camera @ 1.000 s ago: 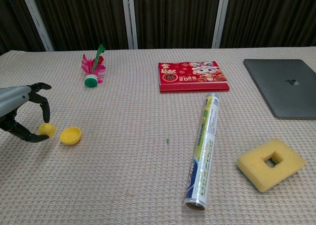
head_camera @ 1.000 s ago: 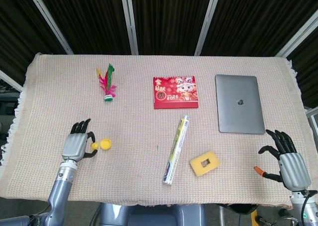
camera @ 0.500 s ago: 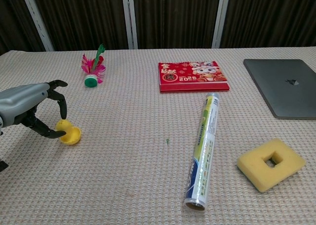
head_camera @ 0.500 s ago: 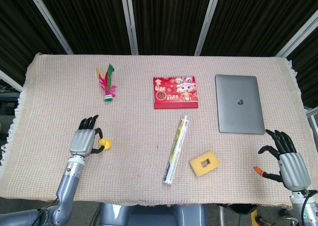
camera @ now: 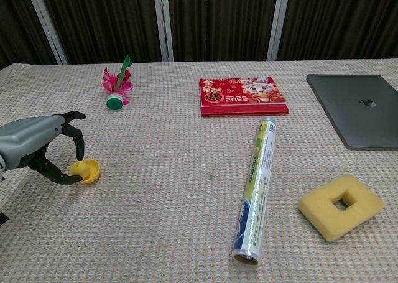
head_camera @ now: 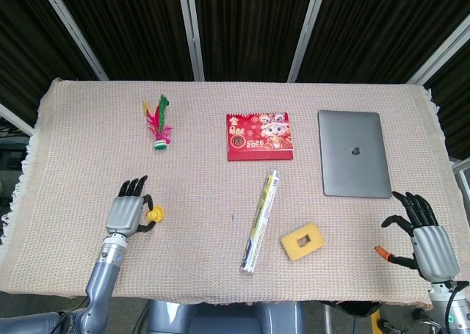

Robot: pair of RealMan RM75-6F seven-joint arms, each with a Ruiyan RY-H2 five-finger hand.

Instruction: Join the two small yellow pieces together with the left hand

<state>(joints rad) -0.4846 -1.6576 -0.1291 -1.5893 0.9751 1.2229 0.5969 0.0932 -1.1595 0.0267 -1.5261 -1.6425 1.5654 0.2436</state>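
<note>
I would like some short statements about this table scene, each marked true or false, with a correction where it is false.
1. The left robot hand touches the yellow pieces. True.
2. The laptop is open. False: its lid is closed.
3. The roll lies between the yellow pieces and the sponge. True.
4. The shuttlecock lies on the calendar. False: it lies apart, on the cloth to the calendar's left.
5. The right robot hand holds the sponge. False: it holds nothing, and its fingers are spread.
</note>
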